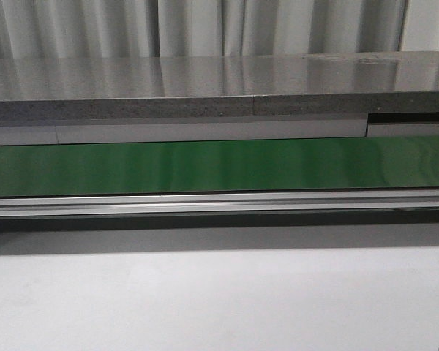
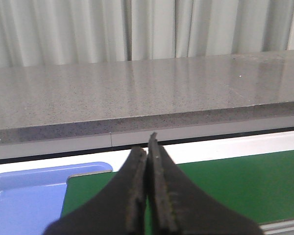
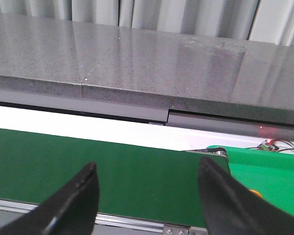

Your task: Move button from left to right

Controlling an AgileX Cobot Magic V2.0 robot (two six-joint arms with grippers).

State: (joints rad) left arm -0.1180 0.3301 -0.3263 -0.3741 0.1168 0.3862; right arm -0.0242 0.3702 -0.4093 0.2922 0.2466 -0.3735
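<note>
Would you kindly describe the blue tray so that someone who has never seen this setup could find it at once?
Find the long grey speckled counter before the pale curtains; the green belt runs along below it. In the left wrist view, the blue tray lies at the belt's end. It alone is light blue, with a raised rim and rounded corner.

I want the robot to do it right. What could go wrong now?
1. No view plainly shows the button. Only an orange speck peeks past the open right gripper, so a grab could miss.
2. The left gripper is shut above the green belt; it must open before it can pick anything up.
3. Thin wires lie near the belt's end and might snag the right gripper.
</note>
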